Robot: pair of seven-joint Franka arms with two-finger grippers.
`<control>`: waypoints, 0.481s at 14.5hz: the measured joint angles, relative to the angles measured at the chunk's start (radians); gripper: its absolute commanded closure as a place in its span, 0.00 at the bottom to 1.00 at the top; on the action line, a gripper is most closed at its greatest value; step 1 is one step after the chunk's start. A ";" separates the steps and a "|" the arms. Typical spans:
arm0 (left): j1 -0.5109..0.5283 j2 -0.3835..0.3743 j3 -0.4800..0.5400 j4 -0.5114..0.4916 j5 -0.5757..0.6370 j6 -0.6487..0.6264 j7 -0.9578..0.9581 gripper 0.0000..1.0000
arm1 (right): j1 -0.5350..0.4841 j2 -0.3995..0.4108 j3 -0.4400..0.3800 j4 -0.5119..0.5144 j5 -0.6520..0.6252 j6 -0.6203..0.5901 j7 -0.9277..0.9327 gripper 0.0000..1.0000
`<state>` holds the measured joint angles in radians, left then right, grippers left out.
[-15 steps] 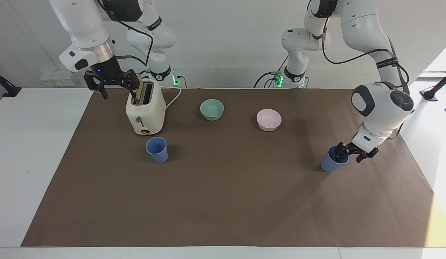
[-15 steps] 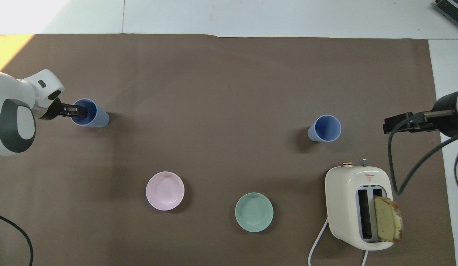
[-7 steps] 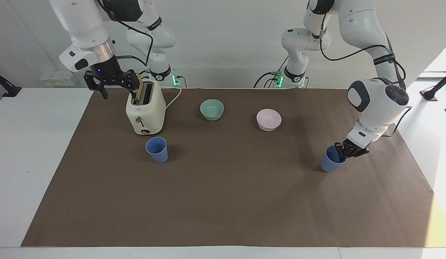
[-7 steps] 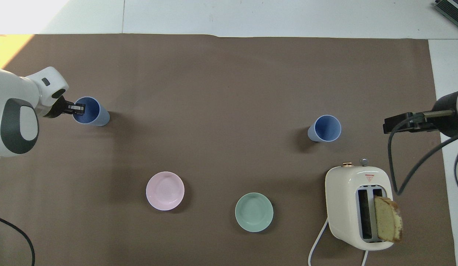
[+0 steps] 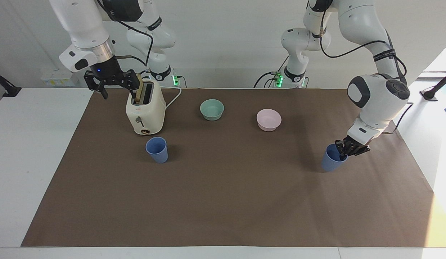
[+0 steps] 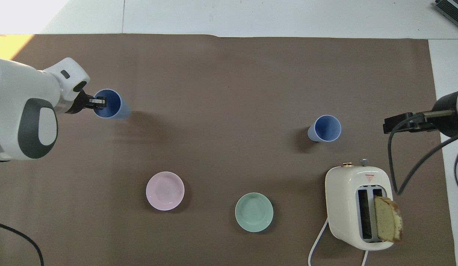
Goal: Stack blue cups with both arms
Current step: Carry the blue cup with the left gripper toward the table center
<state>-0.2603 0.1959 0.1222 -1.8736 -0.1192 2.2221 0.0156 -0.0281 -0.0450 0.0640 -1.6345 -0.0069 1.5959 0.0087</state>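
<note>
One blue cup [image 5: 332, 160] is at the left arm's end of the brown mat, tilted, and also shows in the overhead view [image 6: 111, 105]. My left gripper [image 5: 344, 149] [image 6: 98, 102] is shut on its rim, one finger inside and one outside. The cup is low at the mat; I cannot tell if it still touches. The second blue cup [image 5: 157, 149] [image 6: 325, 128] stands upright and alone on the mat, just farther from the robots than the toaster. My right gripper [image 5: 114, 85] [image 6: 398, 124] hangs open and empty beside the toaster's top and waits.
A cream toaster [image 5: 145, 109] [image 6: 358, 207] holds a bread slice [image 5: 138, 88] [image 6: 387, 223] in one slot. A teal bowl [image 5: 212, 109] [image 6: 254, 212] and a pink bowl [image 5: 268, 119] [image 6: 165, 190] sit nearer the robots than the cups.
My left gripper closed on the cup's rim and carried the cup a little toward the right arm's end of the table. The right arm and the second cup have not moved.
</note>
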 measured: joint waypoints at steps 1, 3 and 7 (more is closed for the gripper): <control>-0.036 0.000 -0.001 0.000 0.000 0.003 -0.055 1.00 | 0.000 0.000 0.000 0.000 0.000 0.000 0.000 0.00; -0.105 0.003 -0.003 0.000 0.000 0.021 -0.168 1.00 | 0.000 0.000 0.000 0.000 0.000 0.000 0.000 0.00; -0.268 0.023 -0.005 -0.002 0.001 0.062 -0.380 1.00 | 0.000 0.000 0.000 0.000 0.000 0.000 0.000 0.00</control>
<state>-0.5282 0.2190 0.1168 -1.8756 -0.1181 2.2846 -0.3639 -0.0282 -0.0450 0.0640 -1.6345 -0.0069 1.5959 0.0087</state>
